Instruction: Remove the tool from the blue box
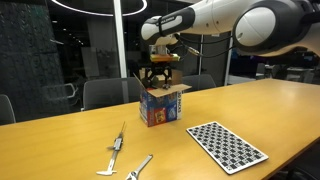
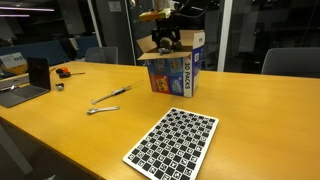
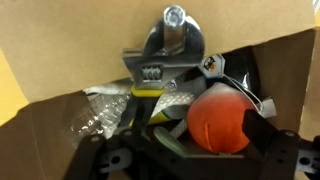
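The blue box (image 1: 160,108) stands open on the wooden table and also shows in an exterior view (image 2: 176,74). My gripper (image 1: 160,72) hangs at its open top (image 2: 166,38). In the wrist view I look down into the brown cardboard box (image 3: 80,40). The tool (image 3: 160,62), a short wrench with a silvery head, dark body and yellow strip, leans out of the box, its head over a flap. My gripper (image 3: 195,140) has its fingers wide apart, with a round orange object (image 3: 218,122) below them in the box. Crinkled clear plastic (image 3: 100,115) lies beside it.
A black-and-white checkered board (image 1: 228,146) lies flat in front of the box (image 2: 172,145). A long thin silvery tool (image 1: 118,143) and a silvery wrench (image 1: 138,167) lie on the table. Chairs stand behind the table. A dark device (image 2: 38,72) sits at the far end.
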